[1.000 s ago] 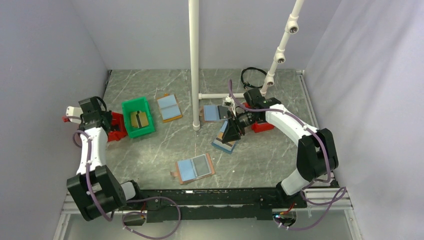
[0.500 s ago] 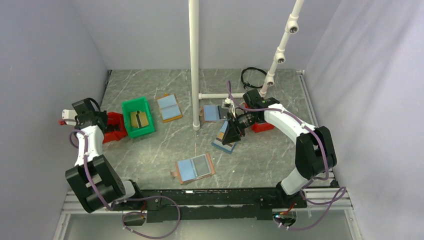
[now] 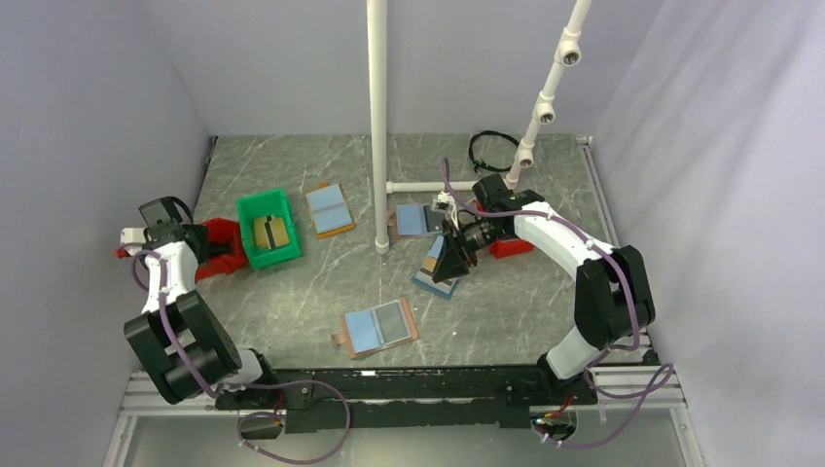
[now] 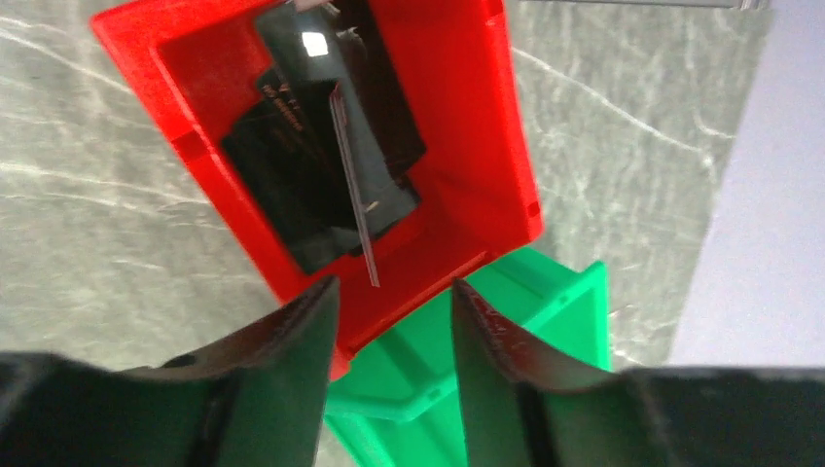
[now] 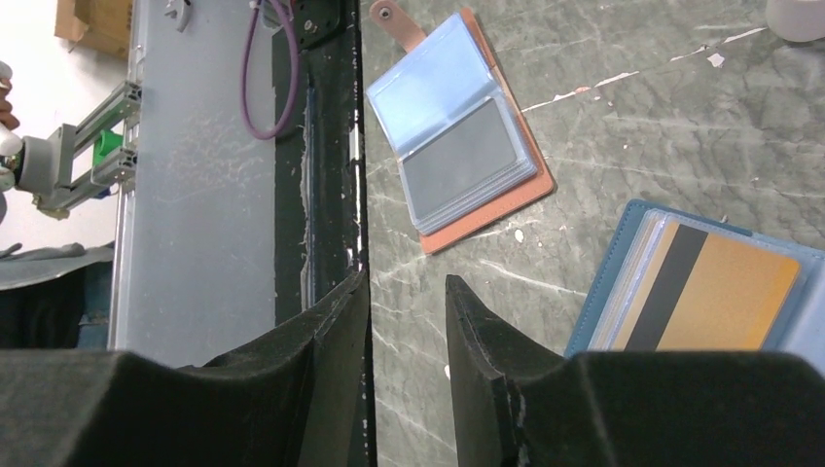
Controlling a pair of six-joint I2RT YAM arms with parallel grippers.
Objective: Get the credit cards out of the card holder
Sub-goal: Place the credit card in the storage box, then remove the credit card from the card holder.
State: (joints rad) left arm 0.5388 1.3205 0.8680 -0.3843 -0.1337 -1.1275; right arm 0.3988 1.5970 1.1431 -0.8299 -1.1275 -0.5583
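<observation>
The card holder (image 3: 379, 328) lies open and flat on the table (image 3: 292, 292), near the front edge, one half showing a dark grey card. The left gripper (image 4: 394, 292) hangs over the red bin (image 4: 477, 146), its fingers slightly apart and empty. Dark credit cards (image 4: 302, 175) lie inside the bin. The right gripper (image 5: 407, 292) is narrowly parted and holds nothing.

The grey marbled desk (image 3: 292, 292) carries at its left a red plastic bin (image 3: 226, 233) just beside a green plastic bin (image 3: 265, 200), with a tan-rimmed bifold holder showing two blue halves (image 3: 329, 209) near them. Close to the front edge lies the open tan-brown card holder (image 3: 379, 327), one half light blue, the other dark grey. Right of the upright white pipe (image 3: 381, 243) lie another open blue-lined holder (image 3: 413, 220), a navy-rimmed holder (image 3: 434, 282), a second red bin (image 3: 511, 246) and, farther back, a coiled black cable (image 3: 486, 151).
</observation>
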